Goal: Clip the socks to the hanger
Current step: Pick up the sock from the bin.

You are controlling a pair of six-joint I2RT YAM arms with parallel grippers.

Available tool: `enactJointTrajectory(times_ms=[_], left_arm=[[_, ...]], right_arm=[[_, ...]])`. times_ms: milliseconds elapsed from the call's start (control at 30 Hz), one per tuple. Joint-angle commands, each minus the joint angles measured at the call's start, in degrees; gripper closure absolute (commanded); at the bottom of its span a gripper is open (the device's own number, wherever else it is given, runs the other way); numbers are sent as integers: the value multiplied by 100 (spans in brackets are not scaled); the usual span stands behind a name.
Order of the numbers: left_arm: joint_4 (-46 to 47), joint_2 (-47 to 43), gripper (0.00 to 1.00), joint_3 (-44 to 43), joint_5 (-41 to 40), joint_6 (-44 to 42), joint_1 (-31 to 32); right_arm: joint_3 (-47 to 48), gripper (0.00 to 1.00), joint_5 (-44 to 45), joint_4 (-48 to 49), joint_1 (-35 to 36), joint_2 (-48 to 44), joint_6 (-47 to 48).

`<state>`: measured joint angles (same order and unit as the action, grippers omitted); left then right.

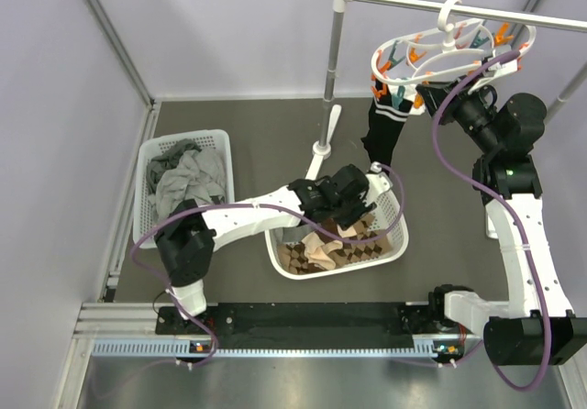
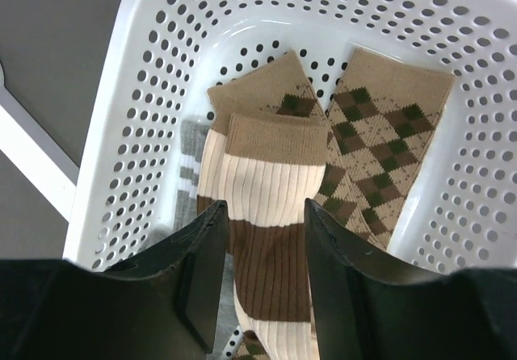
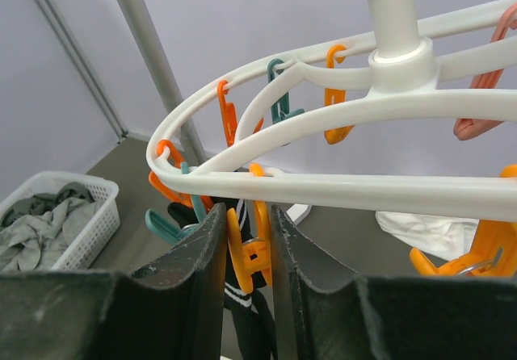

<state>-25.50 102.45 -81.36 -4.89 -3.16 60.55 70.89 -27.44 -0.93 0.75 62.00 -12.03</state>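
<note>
The hanger hangs from a rail at far right, with a black sock clipped beneath it. The right gripper has its jaws pinching an orange peg on the hanger's rim. Near centre, over a white basket, the left gripper has its jaws spread. A tan brown-banded sock lies between and below them.

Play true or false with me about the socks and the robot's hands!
1. A black sock hangs from the hanger. True.
2. The left end effector is shut tight. False: its jaws stand open over a striped sock in a white basket.
3. The right end effector pinches an orange peg. True.
4. The grey clothes share that basket. False: they lie in a separate basket further left.
</note>
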Motion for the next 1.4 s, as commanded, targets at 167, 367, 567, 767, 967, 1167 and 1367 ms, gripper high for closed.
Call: enactJointTrajectory(times_ms=[167, 367, 567, 767, 967, 1167, 1367], left_arm=[[-26, 837, 60, -495, -373, -150, 35], [-78, 1382, 73, -740, -399, -124, 35], [-70, 1216, 100, -679, -320, -44, 44], [88, 584, 100, -425, -206, 52, 35], [668, -531, 100, 190, -258, 210, 0], [1414, -1401, 100, 674, -136, 298, -140], [2873, -2097, 100, 1140, -65, 456, -176]], right_arm=[[-32, 95, -200, -417, 92, -83, 43], [-23, 95, -200, -452, 91, -100, 52], [-23, 95, -183, -487, 100, -100, 69], [12, 95, -200, -496, 92, -100, 69], [65, 96, -218, -531, 92, -118, 78], [83, 96, -227, -522, 92, -109, 43], [153, 96, -227, -505, 91, -118, -54]])
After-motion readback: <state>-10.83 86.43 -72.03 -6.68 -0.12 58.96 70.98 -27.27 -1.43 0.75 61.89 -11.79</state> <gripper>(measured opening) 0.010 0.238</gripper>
